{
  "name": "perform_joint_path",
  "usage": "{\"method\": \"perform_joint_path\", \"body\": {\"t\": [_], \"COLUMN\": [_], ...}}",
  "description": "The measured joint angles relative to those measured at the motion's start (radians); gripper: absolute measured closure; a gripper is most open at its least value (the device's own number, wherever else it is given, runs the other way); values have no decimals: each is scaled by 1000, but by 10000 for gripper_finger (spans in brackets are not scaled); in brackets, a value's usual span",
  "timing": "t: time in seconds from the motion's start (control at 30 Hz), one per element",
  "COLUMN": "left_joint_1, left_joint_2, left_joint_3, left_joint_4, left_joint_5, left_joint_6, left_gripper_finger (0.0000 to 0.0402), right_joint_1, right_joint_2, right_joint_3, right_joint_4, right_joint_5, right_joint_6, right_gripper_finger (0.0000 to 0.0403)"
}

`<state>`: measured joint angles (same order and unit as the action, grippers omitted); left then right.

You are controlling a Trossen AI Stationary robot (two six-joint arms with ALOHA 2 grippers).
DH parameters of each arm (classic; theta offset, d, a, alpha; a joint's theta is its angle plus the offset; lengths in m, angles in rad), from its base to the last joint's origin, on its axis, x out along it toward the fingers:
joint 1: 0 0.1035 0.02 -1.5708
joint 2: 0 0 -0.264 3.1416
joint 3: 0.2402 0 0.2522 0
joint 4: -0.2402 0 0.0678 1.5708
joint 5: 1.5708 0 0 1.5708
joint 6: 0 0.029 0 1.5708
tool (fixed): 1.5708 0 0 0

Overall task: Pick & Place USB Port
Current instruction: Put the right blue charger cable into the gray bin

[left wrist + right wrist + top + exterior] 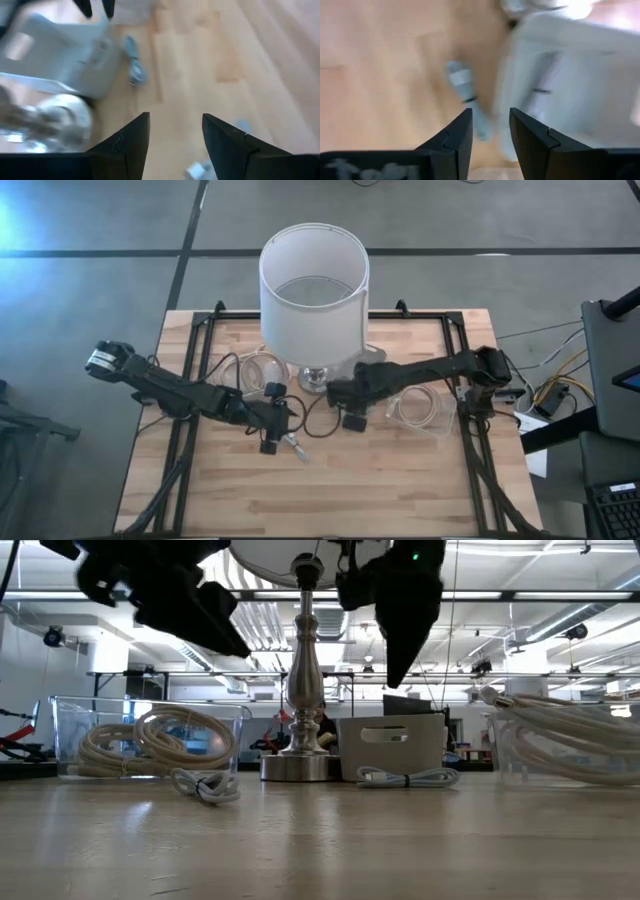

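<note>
A pale bundled USB cable lies on the wooden table beside a grey box; the low view shows this cable lying in front of the box. My right gripper hovers open above it, near the lamp at mid-table. My left gripper is open over bare wood. Another cable bundle lies on the table just by it. The left wrist view also shows the far cable and the box.
The lamp's metal foot stands at mid-table under a tall white shade. A clear tub with coiled cable sits to its left, and another clear tub to its right. A loose cable bundle lies before the left tub.
</note>
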<state>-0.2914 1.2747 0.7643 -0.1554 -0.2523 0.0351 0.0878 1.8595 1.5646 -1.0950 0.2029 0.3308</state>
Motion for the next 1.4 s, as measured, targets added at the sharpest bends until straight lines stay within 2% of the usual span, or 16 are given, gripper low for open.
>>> {"method": "perform_joint_path", "body": {"t": [0.1,0.17,0.53,0.87,1.0,1.17,1.3,1.4], "left_joint_1": [-1,-3,-3,-3,-3,-4,-4,-4], "left_joint_2": [0,0,0,0,0,0,0,0], "left_joint_3": [-2,-10,-78,-117,-131,-132,-132,-132], "left_joint_4": [-22,-20,-4,36,32,14,14,13], "left_joint_5": [68,85,80,79,82,95,96,97], "left_joint_6": [-22,-26,-73,-85,-93,-79,-78,-78], "left_gripper_finger": [216,216,216,216,216,216,216,216], "right_joint_1": [38,65,113,83,79,77,74,68], "right_joint_2": [0,0,6,6,6,6,6,6], "right_joint_3": [-6,-21,-156,-269,-319,-359,-377,-389], "right_joint_4": [6,24,297,379,451,515,511,514], "right_joint_5": [-84,-99,-99,-98,-92,-28,101,107], "right_joint_6": [7,6,-19,-21,-81,-154,-154,-158], "right_gripper_finger": [282,284,285,291,289,294,291,289]}}
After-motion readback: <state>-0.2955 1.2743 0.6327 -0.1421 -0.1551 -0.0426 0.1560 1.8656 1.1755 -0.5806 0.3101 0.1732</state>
